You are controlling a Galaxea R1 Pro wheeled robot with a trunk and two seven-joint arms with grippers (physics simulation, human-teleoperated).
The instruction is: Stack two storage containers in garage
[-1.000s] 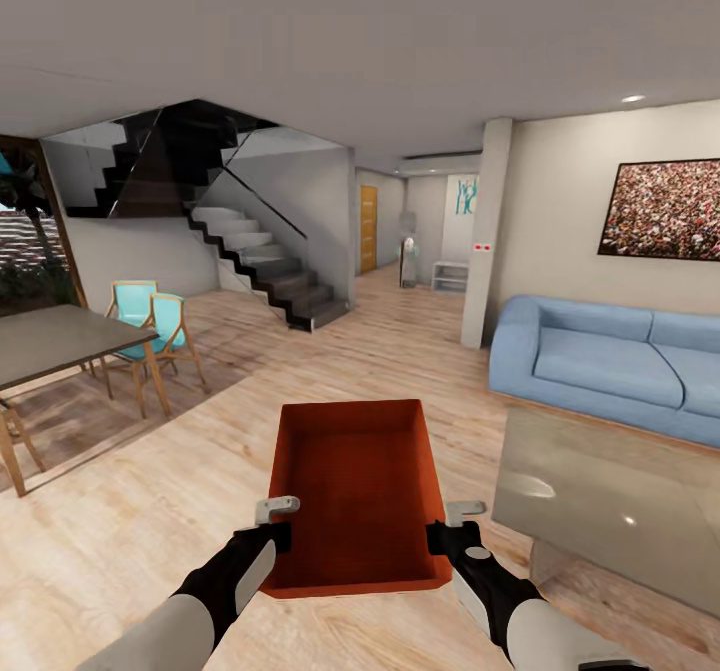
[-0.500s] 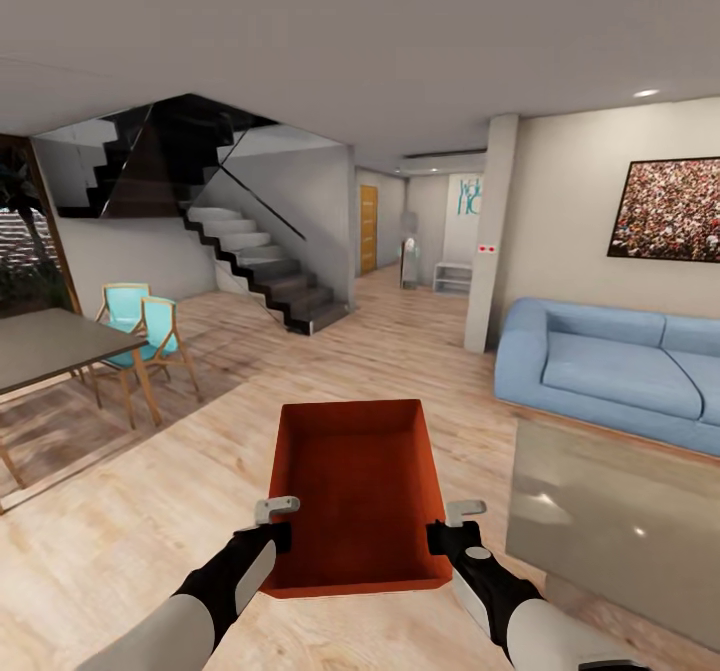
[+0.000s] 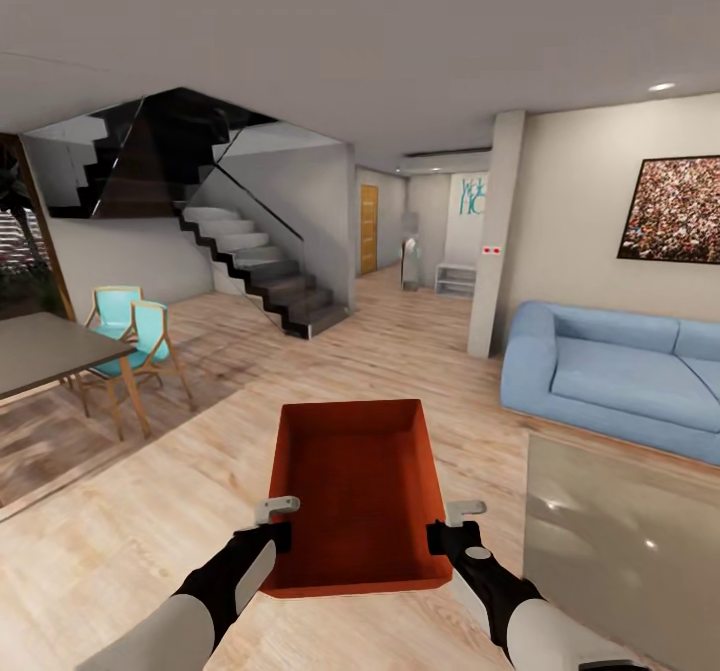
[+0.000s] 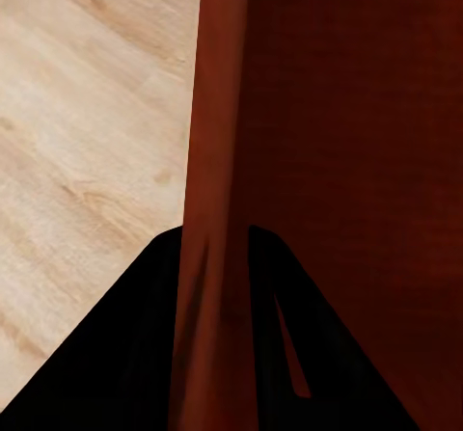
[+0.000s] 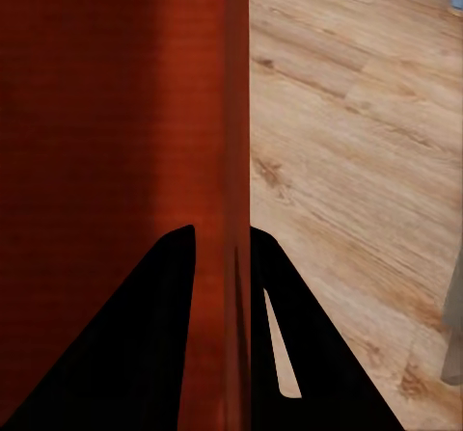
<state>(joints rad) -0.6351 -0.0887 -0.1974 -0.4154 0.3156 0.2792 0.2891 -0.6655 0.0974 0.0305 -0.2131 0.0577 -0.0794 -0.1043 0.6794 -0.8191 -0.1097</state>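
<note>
- The sofa and glass-topped table are cut off at the right edge; the staircase top is lost in dark reflection.
- One storage container, orange-red, thin-walled, lidless and empty, hangs above the plank floor.
- Its long axis points straight away from the robot.
- Left gripper pinches the left wall; right gripper pinches the right wall.

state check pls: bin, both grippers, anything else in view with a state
storage container: empty, lidless, level, held off the wood floor by both side walls
left gripper: shut on the container's left wall
right gripper: shut on the container's right wall
sofa: unoccupied
orange door: closed, far down the hallway
</note>
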